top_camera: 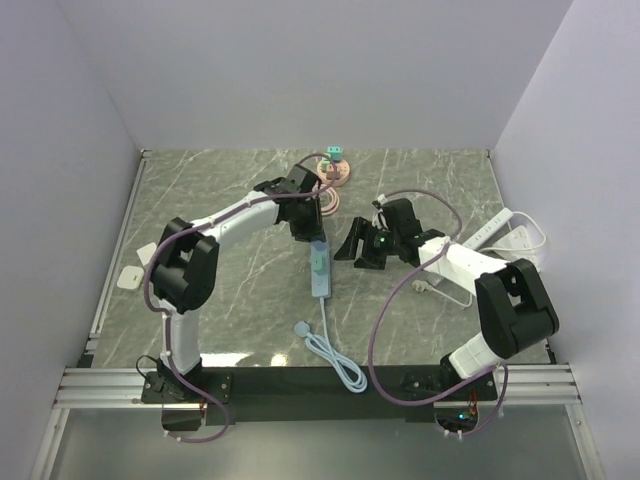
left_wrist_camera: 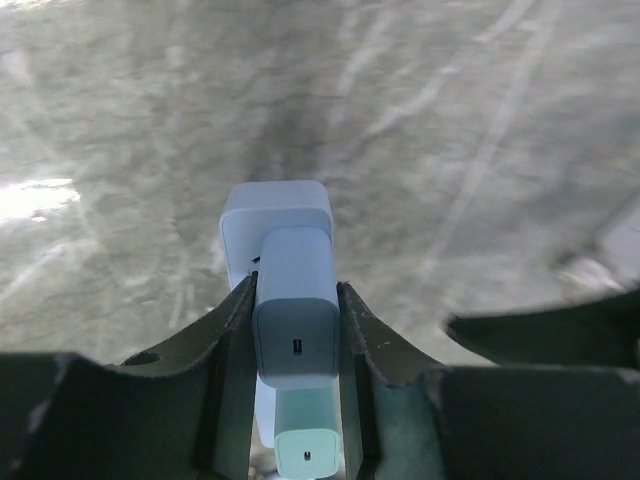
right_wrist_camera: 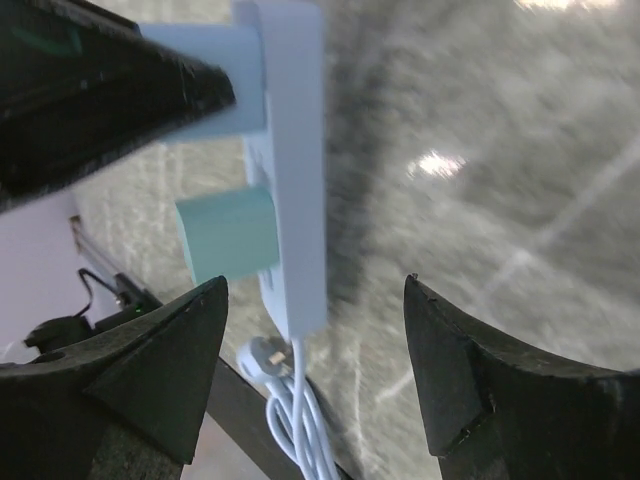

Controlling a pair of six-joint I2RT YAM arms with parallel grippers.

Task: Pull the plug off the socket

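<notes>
While your left tool (left_wrist_camera: 295, 290) is clamped on the light-blue plug (left_wrist_camera: 296, 335), this plug is not yet out of the socket strip (top_camera: 321, 280) lying mid-tabletop (top_camera: 420, 180). Your right tool (right_wrist_camera: 312, 285) stands wide beside the strip, holding nothing. Only the right tool's grip on the strip and the pull itself are left.

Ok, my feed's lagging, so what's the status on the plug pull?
Left claw clamped on light-blue plug, plug seated in strip. Right claw open, near strip. Teal plug in the neighbouring slot, not gripped.

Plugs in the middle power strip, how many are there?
2. The light-blue plug sits inside the left end effector; the mint-green plug is beside it, nearer the cable. No others show.
</notes>
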